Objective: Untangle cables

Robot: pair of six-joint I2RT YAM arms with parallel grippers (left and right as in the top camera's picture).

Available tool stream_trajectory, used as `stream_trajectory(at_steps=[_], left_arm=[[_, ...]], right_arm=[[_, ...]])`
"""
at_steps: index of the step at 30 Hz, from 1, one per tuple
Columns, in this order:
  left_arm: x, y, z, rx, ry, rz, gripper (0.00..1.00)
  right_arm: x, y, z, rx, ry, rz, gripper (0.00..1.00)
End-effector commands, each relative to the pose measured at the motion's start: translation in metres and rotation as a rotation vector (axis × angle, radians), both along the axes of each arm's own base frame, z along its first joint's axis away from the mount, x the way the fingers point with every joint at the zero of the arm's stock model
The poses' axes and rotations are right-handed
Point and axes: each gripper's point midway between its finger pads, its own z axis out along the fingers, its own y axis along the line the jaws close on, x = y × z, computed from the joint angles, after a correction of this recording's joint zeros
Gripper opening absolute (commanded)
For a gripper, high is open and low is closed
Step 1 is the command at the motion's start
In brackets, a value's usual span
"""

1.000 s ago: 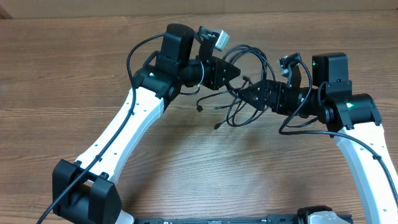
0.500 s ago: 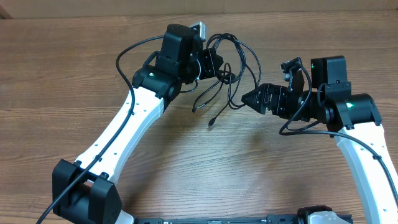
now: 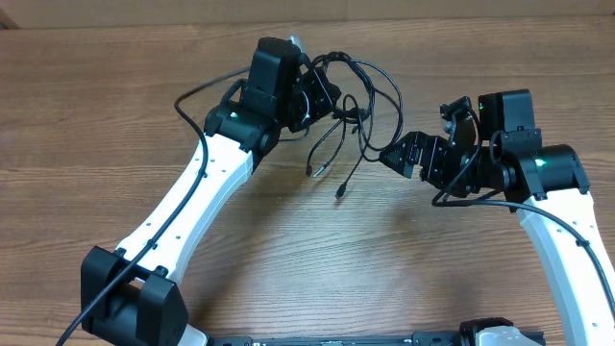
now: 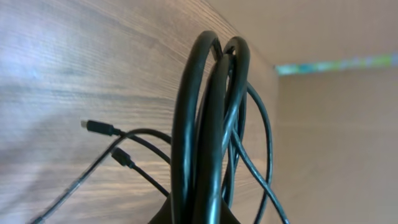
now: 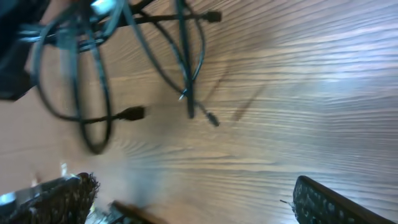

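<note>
A tangle of thin black cables hangs from my left gripper, which is shut on a bundle of their loops and holds them above the wooden table. Loose ends with small plugs dangle below. In the left wrist view the gripped loops fill the middle, with two plug ends over the table. My right gripper is open and empty, just right of the tangle. The right wrist view shows the cables hanging ahead of its spread fingers.
The wooden table runs under both arms. The thicker black cables wired to the arms loop beside the left arm and beside the right arm. A cardboard wall stands behind the table.
My right gripper has stayed open and shifted slightly. My left gripper has pulled the tangle to the left, and the loose ends now swing below it.
</note>
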Motion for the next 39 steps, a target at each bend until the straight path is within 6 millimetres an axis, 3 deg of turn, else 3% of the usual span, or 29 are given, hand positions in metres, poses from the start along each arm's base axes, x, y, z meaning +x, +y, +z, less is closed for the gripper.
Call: stream_trajectory(at_steps=[1, 3, 11, 16, 21, 25, 29, 35, 39], left_arm=[[-0.009, -0.006, 0.020, -0.201, 0.174, 0.121, 0.04], [-0.018, -0.012, 0.018, -0.276, 0.289, 0.142, 0.04], [-0.035, -0.027, 0.025, -0.354, 0.383, 0.056, 0.04], [-0.044, -0.033, 0.028, -0.375, 0.408, 0.002, 0.04], [-0.045, -0.032, 0.031, -0.390, 0.418, -0.025, 0.04], [-0.033, -0.016, 0.033, -0.380, 0.367, -0.019, 0.04], [-0.018, 0.014, 0.037, -0.395, 0.328, -0.018, 0.04], [-0.003, 0.052, 0.046, -0.405, 0.244, -0.052, 0.04], [0.005, 0.073, 0.057, -0.376, 0.095, -0.125, 0.04]], right_arm=[[0.005, -0.015, 0.001, -0.080, -0.034, -0.054, 1.00], [0.011, -0.018, 0.001, -0.101, -0.054, -0.071, 1.00], [0.043, -0.033, 0.004, -0.161, -0.143, -0.178, 1.00], [0.062, -0.064, -0.014, -0.290, -0.115, -0.346, 1.00], [0.062, -0.082, -0.044, -0.400, -0.022, -0.393, 1.00], [0.053, -0.094, -0.061, -0.481, 0.051, -0.413, 1.00], [0.046, -0.110, -0.064, -0.564, 0.076, -0.458, 1.00], [0.046, -0.111, -0.064, -0.570, 0.076, -0.460, 1.00], [0.046, -0.111, -0.064, -0.570, 0.076, -0.460, 1.00]])
